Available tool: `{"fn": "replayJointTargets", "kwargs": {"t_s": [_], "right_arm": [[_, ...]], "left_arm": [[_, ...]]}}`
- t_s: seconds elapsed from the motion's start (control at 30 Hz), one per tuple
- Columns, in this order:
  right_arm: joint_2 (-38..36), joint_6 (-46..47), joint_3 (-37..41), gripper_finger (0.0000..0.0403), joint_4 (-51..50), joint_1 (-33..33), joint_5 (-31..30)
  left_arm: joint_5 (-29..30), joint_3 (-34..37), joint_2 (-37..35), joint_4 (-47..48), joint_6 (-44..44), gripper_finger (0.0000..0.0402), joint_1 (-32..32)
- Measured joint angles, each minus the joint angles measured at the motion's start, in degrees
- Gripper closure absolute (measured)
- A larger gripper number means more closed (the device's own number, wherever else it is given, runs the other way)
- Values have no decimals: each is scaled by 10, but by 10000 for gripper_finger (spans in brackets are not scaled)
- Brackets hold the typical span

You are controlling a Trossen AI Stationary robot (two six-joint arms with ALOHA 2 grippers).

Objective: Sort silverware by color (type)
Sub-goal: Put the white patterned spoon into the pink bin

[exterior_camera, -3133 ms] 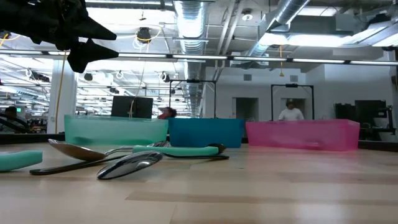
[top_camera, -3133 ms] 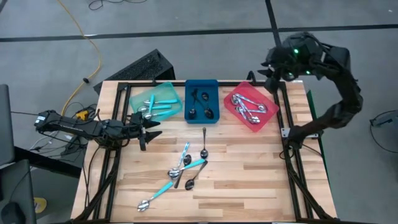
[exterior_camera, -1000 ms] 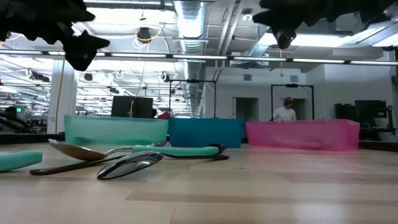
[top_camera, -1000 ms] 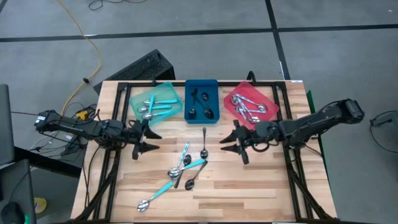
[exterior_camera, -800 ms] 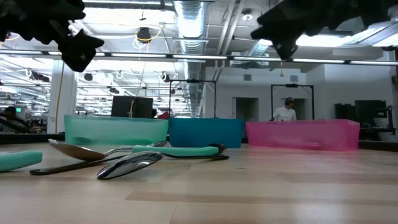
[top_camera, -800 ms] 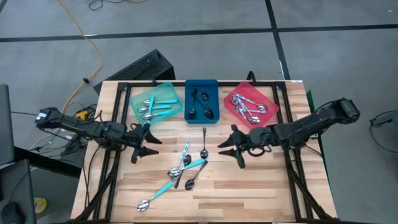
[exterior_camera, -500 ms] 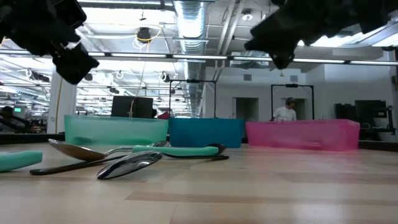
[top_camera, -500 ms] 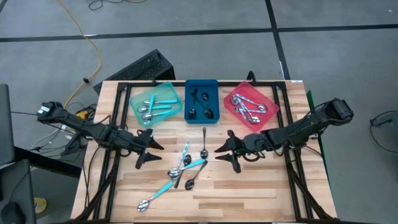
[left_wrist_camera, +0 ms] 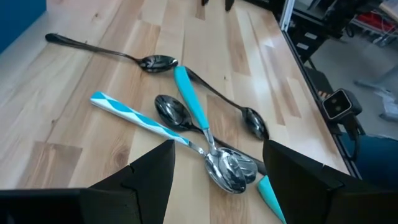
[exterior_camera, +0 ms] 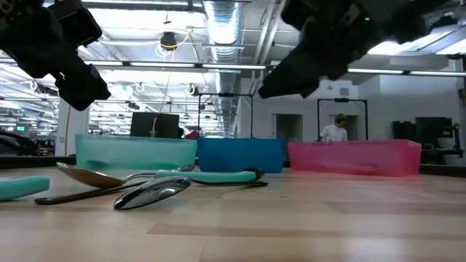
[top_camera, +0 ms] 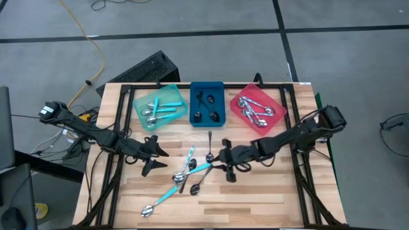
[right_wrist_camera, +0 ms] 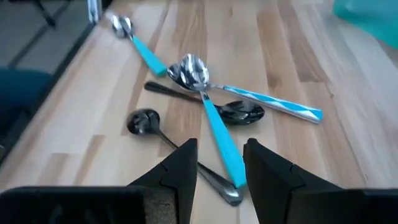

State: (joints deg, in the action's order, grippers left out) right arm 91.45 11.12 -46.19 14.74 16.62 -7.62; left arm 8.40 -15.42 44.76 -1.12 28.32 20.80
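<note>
The loose spoons (top_camera: 186, 174) lie in a crossed heap near the middle of the tabletop (top_camera: 255, 185), and both arms reach in toward it from opposite sides. The right tool (top_camera: 225, 163) hangs just to the right of the heap, closer than the left tool (top_camera: 153, 158), which hovers a little apart on the heap's left. Both are released and carry nothing, the left one spread wide, the right one with a narrower gap. In the right wrist view a teal-handled spoon (right_wrist_camera: 214, 127) runs almost straight away from that tool, its handle end lying between the two fingers (right_wrist_camera: 180, 165) and its bowl resting in the heap farther on. So its long axis lines up with the reach rather than crossing it, and the fingers straddle the handle across its narrow width; I judge the right arm best placed for that spoon. A black spoon (right_wrist_camera: 168, 134) lies just beside and partly under the handle and could be caught with it. At the far edge stand a teal tray (top_camera: 160, 105), a blue tray (top_camera: 193, 105) and a red tray (top_camera: 271, 121), each already holding spoons.
</note>
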Motion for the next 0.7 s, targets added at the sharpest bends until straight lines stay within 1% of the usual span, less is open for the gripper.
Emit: {"fn": "replayJointTargets", "kwargs": {"t_s": [0.23, 0.53, 0.7], "right_arm": [[77, -79, -92, 249, -36, -5, 0], [136, -212, -224, 249, -107, -35, 0], [180, -286, -305, 249, -146, -51, 2]], "left_arm": [[27, 0, 0, 3, -5, 173, 0], [43, 0, 0, 3, -5, 173, 0], [47, 0, 1, 5, -5, 173, 0]]}}
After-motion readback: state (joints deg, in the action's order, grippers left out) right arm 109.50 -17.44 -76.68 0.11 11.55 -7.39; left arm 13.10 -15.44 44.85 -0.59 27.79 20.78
